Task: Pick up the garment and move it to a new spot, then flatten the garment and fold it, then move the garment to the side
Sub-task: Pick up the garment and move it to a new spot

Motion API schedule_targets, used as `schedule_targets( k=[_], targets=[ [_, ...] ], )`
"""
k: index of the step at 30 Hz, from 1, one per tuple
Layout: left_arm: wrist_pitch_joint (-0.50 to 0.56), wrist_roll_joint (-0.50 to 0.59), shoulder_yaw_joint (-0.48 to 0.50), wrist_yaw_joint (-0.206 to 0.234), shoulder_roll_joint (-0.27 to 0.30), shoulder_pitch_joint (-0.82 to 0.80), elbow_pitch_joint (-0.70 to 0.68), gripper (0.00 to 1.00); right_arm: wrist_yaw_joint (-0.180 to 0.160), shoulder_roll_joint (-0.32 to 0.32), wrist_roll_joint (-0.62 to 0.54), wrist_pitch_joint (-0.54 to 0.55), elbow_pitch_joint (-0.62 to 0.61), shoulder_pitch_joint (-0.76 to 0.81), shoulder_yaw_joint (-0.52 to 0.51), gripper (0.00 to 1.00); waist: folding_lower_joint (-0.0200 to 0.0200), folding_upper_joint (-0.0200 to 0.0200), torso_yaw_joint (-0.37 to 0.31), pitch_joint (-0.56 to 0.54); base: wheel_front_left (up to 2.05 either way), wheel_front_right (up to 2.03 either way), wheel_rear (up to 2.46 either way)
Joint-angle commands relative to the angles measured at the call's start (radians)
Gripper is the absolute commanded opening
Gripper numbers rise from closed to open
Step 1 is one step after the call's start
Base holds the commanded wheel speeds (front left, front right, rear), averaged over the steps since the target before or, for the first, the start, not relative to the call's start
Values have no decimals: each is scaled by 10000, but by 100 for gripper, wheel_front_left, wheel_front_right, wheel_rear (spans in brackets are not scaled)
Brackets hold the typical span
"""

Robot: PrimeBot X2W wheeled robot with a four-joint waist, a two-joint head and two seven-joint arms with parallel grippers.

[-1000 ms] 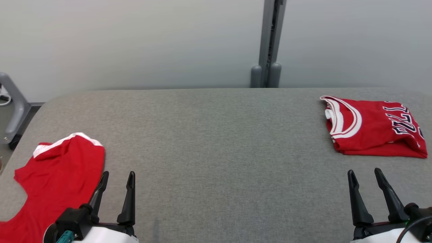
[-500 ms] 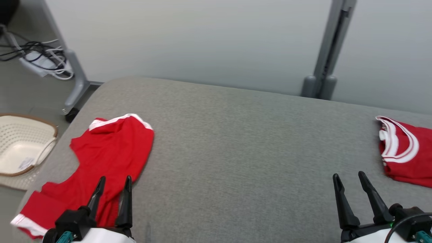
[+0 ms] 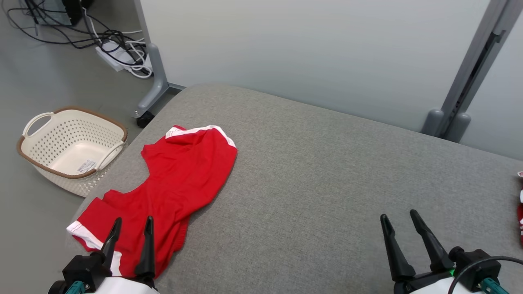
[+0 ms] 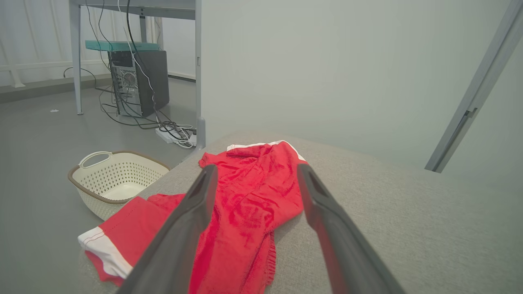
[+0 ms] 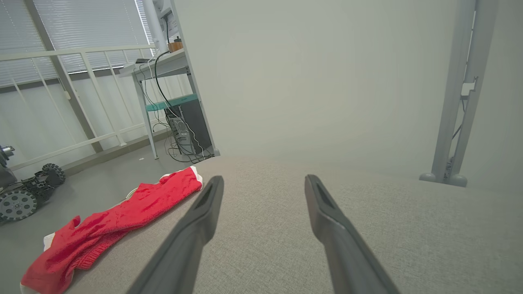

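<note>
Item 1: garment (image 3: pixel 179 179), red with white trim, lying rumpled on the left part of the grey desk (image 3: pixel 318 183), one trimmed end at the left edge.
Item 2: left pincer (image 3: pixel 133 220). I log it spread wide and empty, over the garment's near end; it does not touch it.
Item 3: right pincer (image 3: pixel 398 215), likewise wide open, gripping nothing, over bare desk well apart from the garment.
Item 4: cream perforated basket (image 3: pixel 53 136), on the floor beside the desk's left side.
</note>
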Motion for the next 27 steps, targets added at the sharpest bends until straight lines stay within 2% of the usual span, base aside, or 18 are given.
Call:
schedule_targets(
  k=[1, 17, 23, 27],
  targets=[
    [-38, -36, 31, 27, 52, -77, -11, 100, 4, -83, 78, -49, 33, -67, 105, 100, 0, 0, 137, 19, 0, 0, 0],
    [25, -235, 151, -13, 257, -352, 16, 100, 4, -36, 234, -49, 12, -191, 434, 100, 0, 0, 400, 220, 0, 0, 0],
    [1051, -672, 225, -124, 909, -880, -18, 100, 4, -26, 313, -49, 99, -306, 511, 100, 0, 0, 29, 327, 0, 0, 0],
    [2263, -1220, 71, -190, 1333, -1555, -14, 100, 4, -3, 319, -49, 151, -431, 576, 100, 0, 0, -233, 433, 0, 0, 0]
  ],
)
